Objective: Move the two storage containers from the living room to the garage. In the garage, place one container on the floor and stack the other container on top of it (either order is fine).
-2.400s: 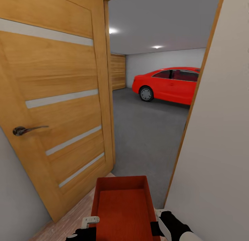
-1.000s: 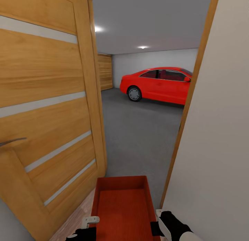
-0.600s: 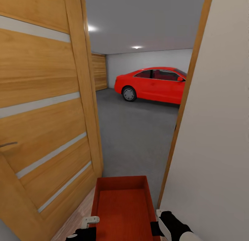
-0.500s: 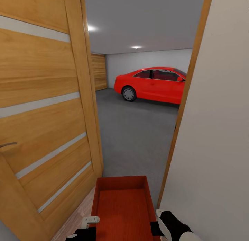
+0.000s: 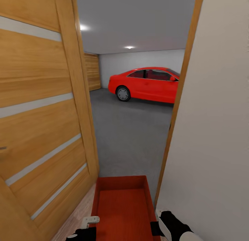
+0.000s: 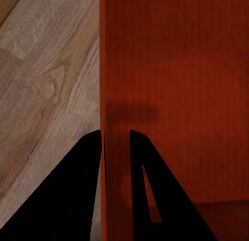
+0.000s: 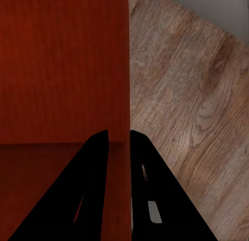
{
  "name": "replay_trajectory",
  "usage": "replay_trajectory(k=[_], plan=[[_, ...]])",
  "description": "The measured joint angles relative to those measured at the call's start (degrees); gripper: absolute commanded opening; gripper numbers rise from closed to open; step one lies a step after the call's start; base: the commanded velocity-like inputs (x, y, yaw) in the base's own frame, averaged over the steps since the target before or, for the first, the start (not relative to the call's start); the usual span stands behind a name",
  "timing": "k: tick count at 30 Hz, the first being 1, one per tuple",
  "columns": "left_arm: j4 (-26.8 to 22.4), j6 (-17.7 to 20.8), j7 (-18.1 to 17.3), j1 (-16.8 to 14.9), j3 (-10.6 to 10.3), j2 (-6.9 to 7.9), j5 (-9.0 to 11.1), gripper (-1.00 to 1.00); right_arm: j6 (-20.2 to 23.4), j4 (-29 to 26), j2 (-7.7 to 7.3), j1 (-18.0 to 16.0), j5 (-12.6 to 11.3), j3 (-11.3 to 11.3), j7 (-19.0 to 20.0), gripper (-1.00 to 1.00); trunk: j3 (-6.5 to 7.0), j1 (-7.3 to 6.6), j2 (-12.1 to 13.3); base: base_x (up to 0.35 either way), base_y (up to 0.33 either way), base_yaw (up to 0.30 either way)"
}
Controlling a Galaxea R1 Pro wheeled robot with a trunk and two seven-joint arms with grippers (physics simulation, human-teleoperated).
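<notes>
- Compared with a couple of seconds back, the whole head view has slid: the wooden door (image 5: pixel 41 106) now fills more of the left side, its handle is nearly out of the picture, and the red car (image 5: pixel 145 84) sits further left in the doorway. That's the camera moving, not the things. The bin sits in the same spot between the grippers.
- One storage container (image 5: pixel 121 206), orange-red with an open top, is carried low in front of the robot, held between both grippers, one on each long wall.
- Left gripper (image 6: pixel 115 147): jaws nearly closed, pinching the container's left wall. In the left wrist view one finger sits outside the wall and the other inside, with the ribbed bottom showing beyond.
- Right gripper (image 7: pixel 119 147): same deal, clamped tight on the right wall, one finger either side of it.
- Under both grippers, outside the bin, you can see light wood-plank flooring (image 6: pixel 46 90), so the robot is not yet over the concrete.
- Ahead of the grippers, past the container's far end, the dark grey garage floor (image 5: pixel 131 137) starts and runs up to the car.
- A pale wall (image 5: pixel 214 130) with a wooden door frame (image 5: pixel 174 109) stands close beside the right gripper.
- Two ceiling lights glow in the garage.
</notes>
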Motion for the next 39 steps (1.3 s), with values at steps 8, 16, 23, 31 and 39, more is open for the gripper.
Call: replay_trajectory(k=[8,16,23,31,39], plan=[[0.0,-2.3,1.7,0.0,-0.8,-1.08,0.5,-1.00,-2.4,0.1,-1.17,0.0,-0.4,0.6,1.7,-1.00,-0.01,0.00,0.0,0.008,0.021,-0.031],[0.0,-1.3,2.0,0.0,-0.7,-1.45,0.4,-1.00,-1.3,0.1,-1.55,0.0,-0.6,0.8,1.9,-1.00,0.00,0.00,0.0,0.018,0.062,-0.139],[0.0,-0.4,1.9,0.0,-0.5,-1.46,0.3,-1.00,-0.4,0.0,-1.51,0.0,-0.1,0.4,1.9,-1.00,0.00,0.00,0.0,0.033,0.072,-0.038],[0.0,-0.4,2.0,0.0,-0.6,-1.53,0.3,-1.00,-0.3,0.1,-1.61,0.0,-0.4,0.6,1.9,-1.00,0.00,-0.01,0.0,0.036,0.062,-0.004],[0.0,-1.2,1.8,0.0,-0.5,-1.33,0.3,-1.00,-1.2,0.0,-1.37,0.0,0.0,0.3,1.9,-1.00,0.00,-0.01,0.0,0.126,0.174,-0.109]])
